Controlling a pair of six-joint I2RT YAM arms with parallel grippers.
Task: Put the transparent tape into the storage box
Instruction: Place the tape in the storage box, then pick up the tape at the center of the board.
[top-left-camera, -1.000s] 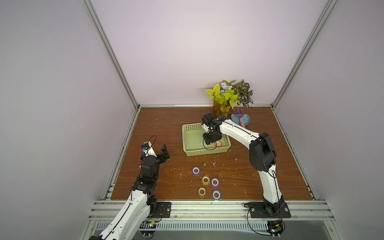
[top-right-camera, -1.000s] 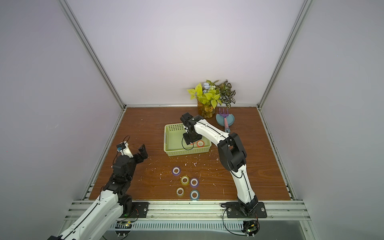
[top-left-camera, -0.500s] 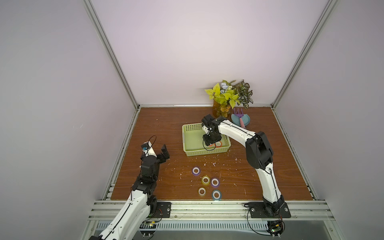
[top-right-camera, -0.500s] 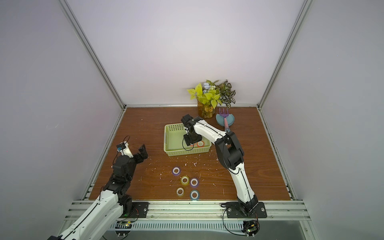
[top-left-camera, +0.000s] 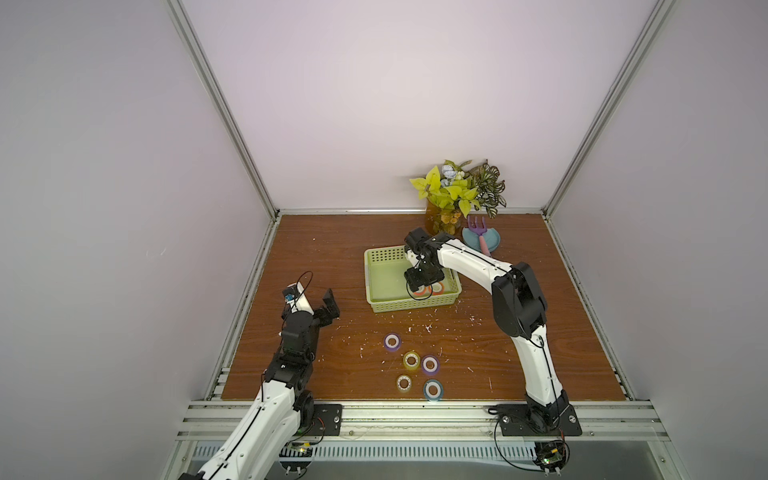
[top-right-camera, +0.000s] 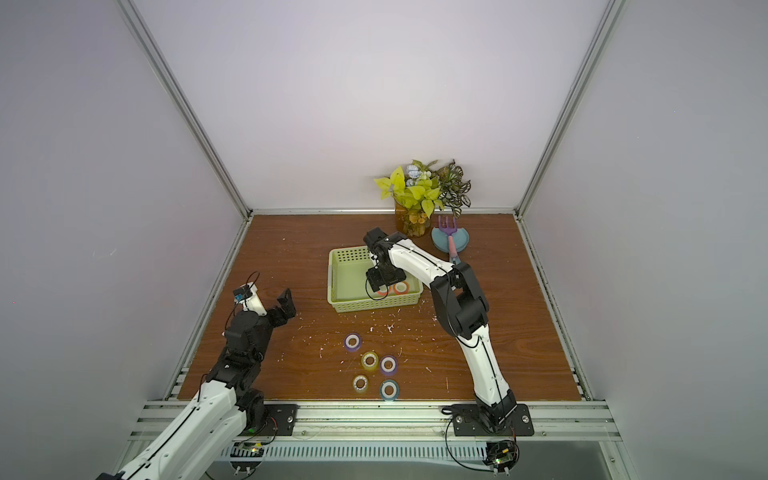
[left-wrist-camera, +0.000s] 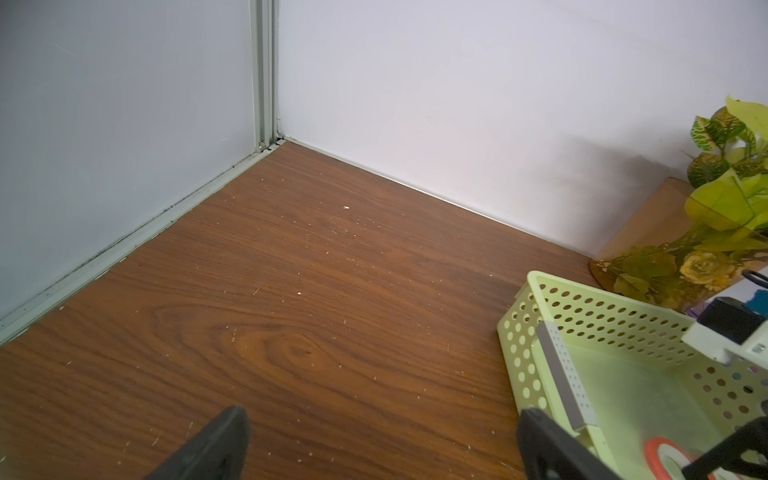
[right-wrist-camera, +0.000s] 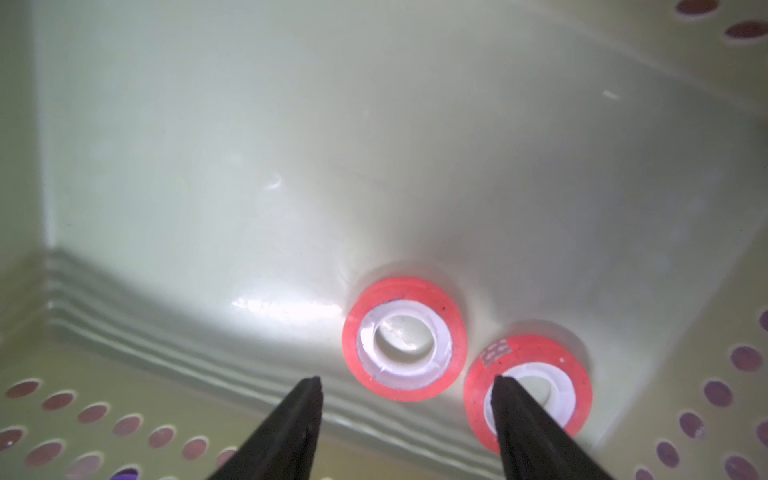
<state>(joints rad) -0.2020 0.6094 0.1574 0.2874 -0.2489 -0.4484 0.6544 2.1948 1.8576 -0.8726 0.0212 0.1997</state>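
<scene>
Two red transparent tape rolls (right-wrist-camera: 405, 289) (right-wrist-camera: 540, 347) lie flat side by side on the floor of the light-green storage box (top-left-camera: 367, 270), in its near right corner. My right gripper (right-wrist-camera: 406, 379) hangs open just above them with nothing between its fingers. In the right wrist view one fingertip overlaps the second roll. Both top views show the right gripper (top-left-camera: 424, 282) (top-right-camera: 384, 282) inside the box. Several more tape rolls, such as a purple one (top-left-camera: 392, 341) and a blue one (top-left-camera: 433, 389), lie on the table in front. My left gripper (top-left-camera: 328, 305) (left-wrist-camera: 383, 412) is open and empty, left of the box.
A potted plant (top-left-camera: 453, 195) and a blue dish (top-left-camera: 492, 239) with a purple toy fork stand behind the box at the back wall. White crumbs are scattered on the wooden table (top-left-camera: 316, 249). Walls enclose the table on three sides.
My right gripper's jaws have spread apart over the near right corner of the box. The left arm has not moved.
</scene>
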